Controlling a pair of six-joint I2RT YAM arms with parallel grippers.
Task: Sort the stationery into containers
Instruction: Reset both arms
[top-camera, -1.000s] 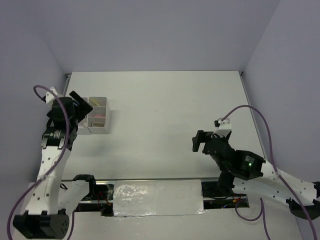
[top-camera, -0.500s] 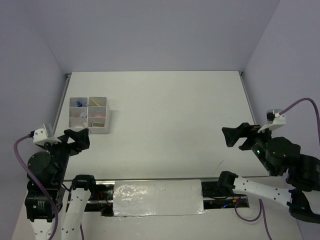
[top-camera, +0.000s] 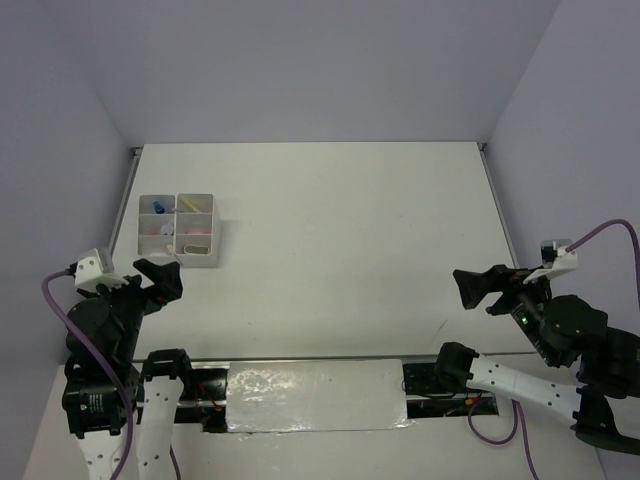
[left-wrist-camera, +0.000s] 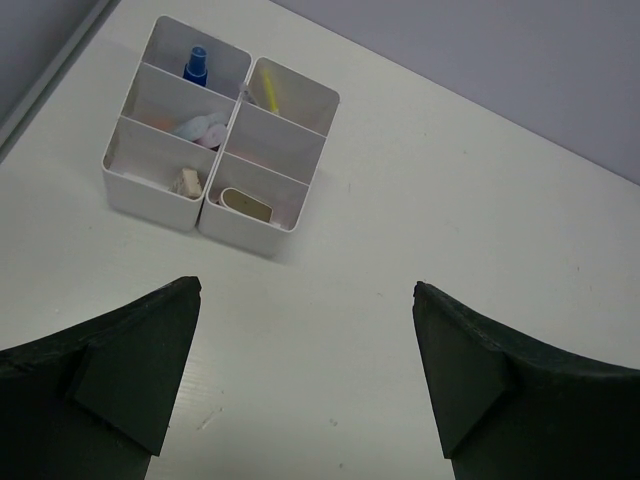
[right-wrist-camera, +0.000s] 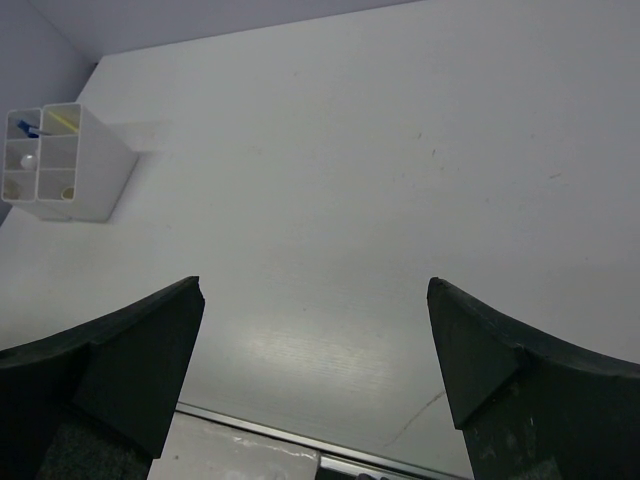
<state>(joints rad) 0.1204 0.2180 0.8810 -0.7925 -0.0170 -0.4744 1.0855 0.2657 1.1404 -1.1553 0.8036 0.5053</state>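
One organizer (top-camera: 196, 256) at the counter's (top-camera: 340, 220) left edge held one blue-capped bottle (left-wrist-camera: 195, 63) and one leaning yellow pen (left-wrist-camera: 267, 88). Left gripper (left-wrist-camera: 305, 290) and right gripper (right-wrist-camera: 315, 287) gaped, jaws wide and empty.

One white organizer (left-wrist-camera: 246, 234) with six compartments holds one blue bottle (left-wrist-camera: 196, 65), one yellow pen (left-wrist-camera: 268, 91), one lumpy eraser (left-wrist-camera: 189, 181) and one flat eraser (left-wrist-camera: 247, 203).

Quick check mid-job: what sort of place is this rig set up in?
Most likely a lab test cell rather than an office: a plain white table boxed in on three sides by featureless pale walls, with a small compartment organizer as the staged work item.
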